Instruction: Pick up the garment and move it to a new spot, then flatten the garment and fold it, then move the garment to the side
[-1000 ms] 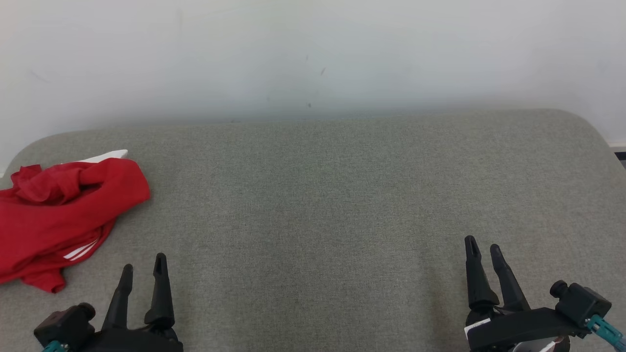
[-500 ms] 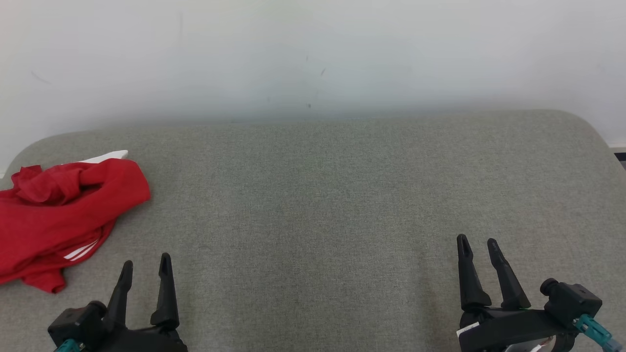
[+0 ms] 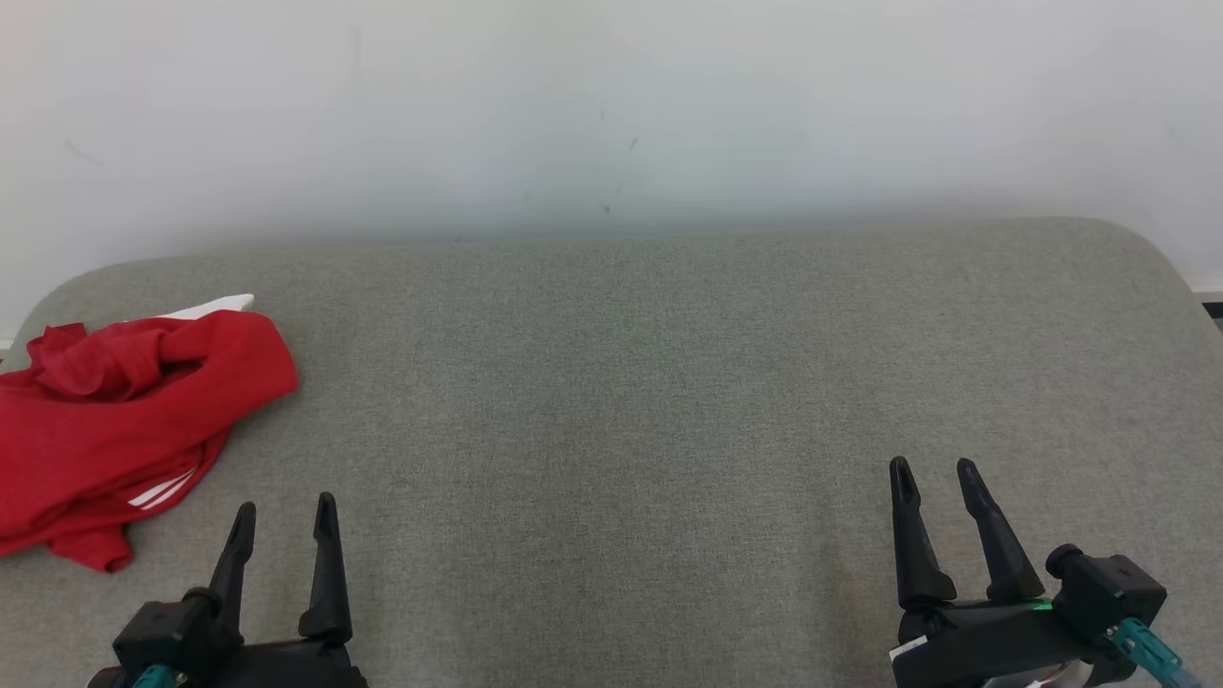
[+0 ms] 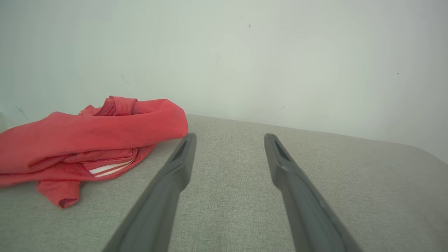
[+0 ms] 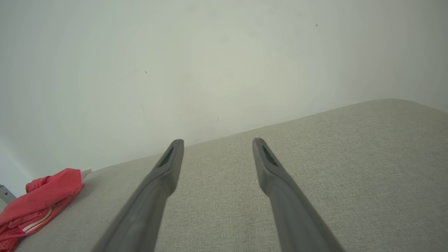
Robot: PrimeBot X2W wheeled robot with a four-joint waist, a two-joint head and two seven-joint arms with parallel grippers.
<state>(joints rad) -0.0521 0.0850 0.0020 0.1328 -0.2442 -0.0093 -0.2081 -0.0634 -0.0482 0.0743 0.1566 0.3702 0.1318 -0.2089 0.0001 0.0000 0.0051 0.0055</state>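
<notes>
Now, step: the first pick-up, not yet begun by my read.
garment (image 3: 124, 420): red with white stripes, crumpled in a heap at the left end of the grey cushion (image 3: 621, 430).
left gripper (image 3: 287, 504): fingers spread wide, nothing between them, near the heap but apart from it.
right gripper (image 3: 933, 466): wide too, nothing held, well apart from the heap.
next move: likely the left arm swings left and pinches a thick fold.
container: none; the heap lies loose on the cushion.
</notes>
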